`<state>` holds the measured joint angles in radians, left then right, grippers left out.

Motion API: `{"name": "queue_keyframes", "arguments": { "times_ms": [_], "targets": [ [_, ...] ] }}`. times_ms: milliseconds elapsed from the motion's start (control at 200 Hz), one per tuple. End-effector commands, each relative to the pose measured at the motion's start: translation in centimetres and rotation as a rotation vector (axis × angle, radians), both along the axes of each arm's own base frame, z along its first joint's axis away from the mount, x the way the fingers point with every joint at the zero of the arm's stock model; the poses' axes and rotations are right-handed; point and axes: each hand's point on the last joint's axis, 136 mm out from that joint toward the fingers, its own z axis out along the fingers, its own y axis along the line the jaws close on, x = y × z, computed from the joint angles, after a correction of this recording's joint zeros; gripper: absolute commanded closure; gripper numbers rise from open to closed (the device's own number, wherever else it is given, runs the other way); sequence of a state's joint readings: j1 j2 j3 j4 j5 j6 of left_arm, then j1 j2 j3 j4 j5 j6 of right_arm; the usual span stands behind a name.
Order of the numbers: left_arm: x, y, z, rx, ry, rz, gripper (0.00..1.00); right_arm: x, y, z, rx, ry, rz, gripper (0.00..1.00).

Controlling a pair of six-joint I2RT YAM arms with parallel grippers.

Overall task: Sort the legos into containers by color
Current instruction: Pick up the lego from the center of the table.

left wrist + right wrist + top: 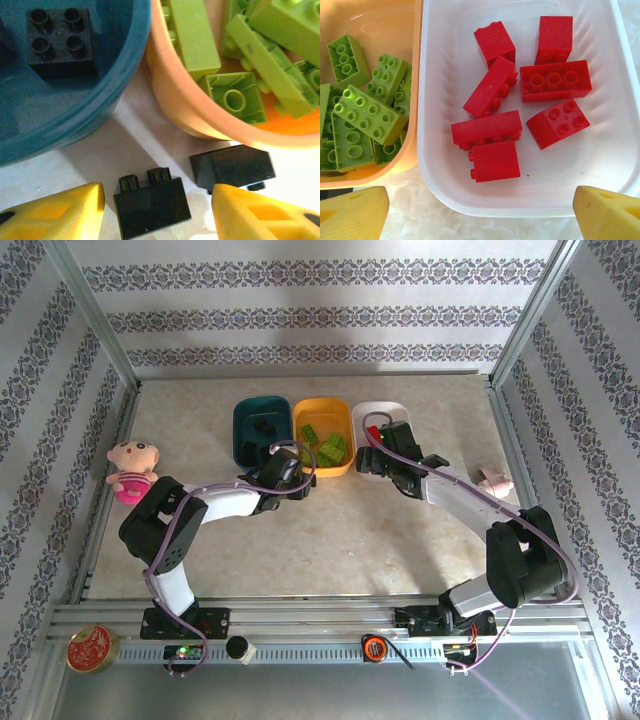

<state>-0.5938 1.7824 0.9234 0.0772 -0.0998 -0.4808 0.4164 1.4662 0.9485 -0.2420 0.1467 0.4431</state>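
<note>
In the left wrist view a black lego (152,207) lies on the table between the yellow fingers of my left gripper (157,210). A gap shows on each side of it, so the jaws stand open. A second black lego (232,167) lies just right of it, against the orange-yellow tub (175,100). The dark teal tub (100,100) holds a black brick (61,42). Several lime green legos (240,97) fill the orange-yellow tub. My right gripper (480,210) hangs open over the near rim of the white tub (530,205), which holds several red legos (555,80).
The three tubs stand side by side at the table's back: teal (240,430), orange-yellow (322,403), white (385,408). A pink plush doll (131,468) sits at the left edge. A small pink object (495,480) lies at the right. A round red tin (91,648) rests on the front rail.
</note>
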Motion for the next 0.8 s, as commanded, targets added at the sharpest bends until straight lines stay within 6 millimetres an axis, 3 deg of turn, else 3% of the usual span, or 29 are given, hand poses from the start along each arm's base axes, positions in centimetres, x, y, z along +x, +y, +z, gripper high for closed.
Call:
{"name": "queue_keyframes", "arguments": {
  "times_ms": [0,260,455,645,795],
  "targets": [
    [1.4,0.1,0.2,0.009,-0.037,0.015,0.43,-0.3,0.1,1.2,0.029,-0.03,0.002,0.05],
    [1.0,-0.2,-1.3,-0.012,-0.027,0.004,0.58,-0.9,0.8,1.6,0.04,-0.039,0.024,0.05],
    [-1.0,0.8,0.1,-0.068,-0.03,0.022,0.68,-1.9,1.1,1.0,0.027,-0.031,0.035,0.05],
    [-3.0,2.2,5.5,-0.141,-0.097,0.048,0.69,-2.7,1.5,0.8,0.04,-0.028,0.047,0.05],
    [-1.2,4.6,10.0,-0.159,-0.158,0.11,0.69,-3.5,2.2,0.2,0.032,-0.015,0.069,0.05]
  ]
}}
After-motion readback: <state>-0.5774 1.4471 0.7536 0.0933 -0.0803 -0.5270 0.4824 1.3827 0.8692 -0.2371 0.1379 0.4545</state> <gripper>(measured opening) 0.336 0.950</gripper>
